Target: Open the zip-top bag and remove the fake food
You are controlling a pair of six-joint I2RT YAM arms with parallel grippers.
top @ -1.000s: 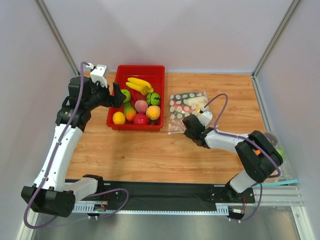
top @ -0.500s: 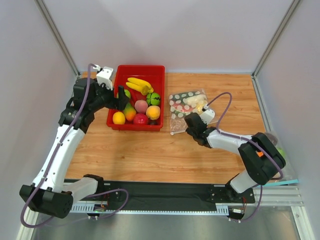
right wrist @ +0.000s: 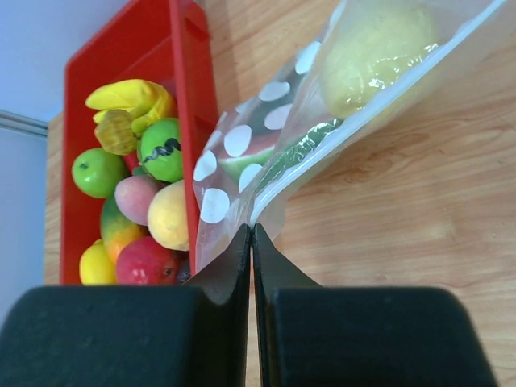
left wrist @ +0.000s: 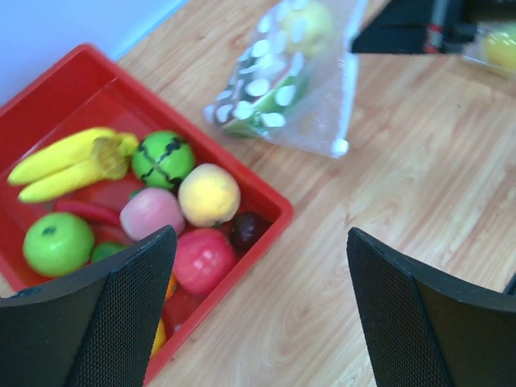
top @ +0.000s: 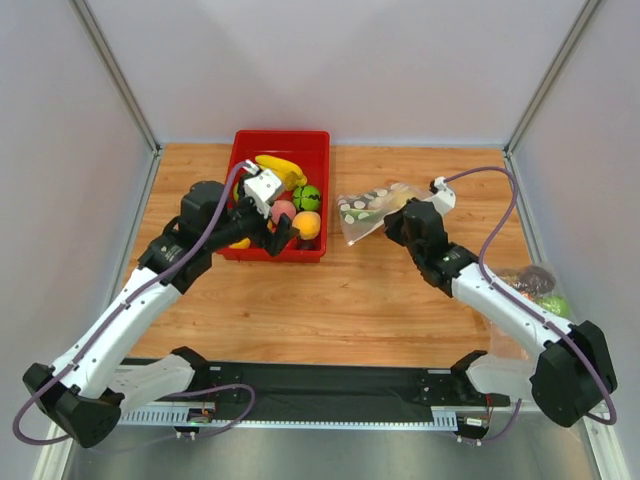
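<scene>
Nearest, R side by the table (top: 330,300) edge: plain clear bag (top: 535,283) w/ coloured bits. Not part of the job, well apart from the action.

Next out, L gripper (left wrist: 260,242): jaws spread wide, nothing between them. Hovering above the near R corner of the red tray (left wrist: 278,208), pointed toward the zip-top bag (left wrist: 290,85).

About level w/ it, R gripper (right wrist: 251,235): jaws pressed together on a thin fold of the bag's near edge, no gap showing.

Bag itself just beyond that pinch, beside the tray's R wall, near edge held up and tilted. Far end on the wood or off it: can't tell.

Inside, fake food (right wrist: 375,52): pale yellow pear-like fruit toward the far end, sth green lower down behind the white dots. Rest too hidden to name. Thick pale strip along the bag's side in the R wrist view is prob. the zip, looking sealed, not certain.

Farthest: tray's back half w/ bananas (right wrist: 133,97), green apple (right wrist: 98,172), other toy fruit. Leave alone.

Step in hand, by my read: opening, early. One side gripped, mouth not yet parted, no food out.

Next move: bring L gripper across to the bag, approx. opposite the R pinch. Close on one layer only of the lip, then pull the two grips apart to pop the seal. Calls for a clean single-layer catch. Slippery film, so easy to grab both layers or miss.
</scene>
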